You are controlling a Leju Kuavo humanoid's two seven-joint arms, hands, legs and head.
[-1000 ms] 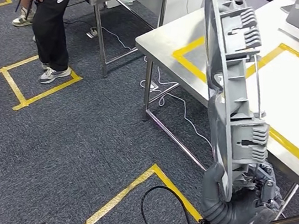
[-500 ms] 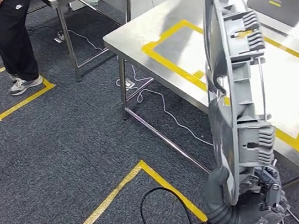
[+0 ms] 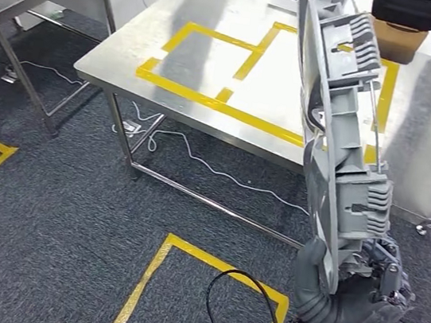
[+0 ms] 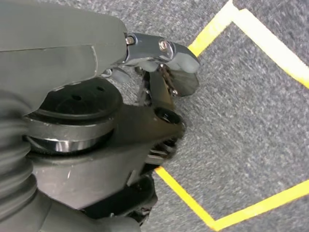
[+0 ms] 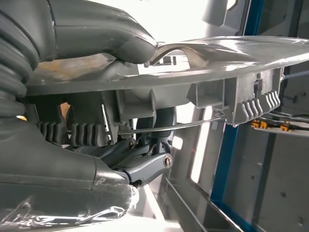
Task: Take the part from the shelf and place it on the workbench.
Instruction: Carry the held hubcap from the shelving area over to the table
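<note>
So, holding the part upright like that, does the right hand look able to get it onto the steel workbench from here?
Probably yes: the right hand grips the part, and the workbench ahead shows bare taped surface.

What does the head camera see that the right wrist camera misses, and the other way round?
Head view alone: the steel workbench with yellow tape squares, the carpet with more tape lines, a cardboard box at the bench's far end, and a black cable of my own hanging above the floor.

Right wrist view alone: a close look at the part's underside, with a thin wire rod running along it, and a blue frame behind.

Both: the long grey part, held upright in the right hand.
</note>
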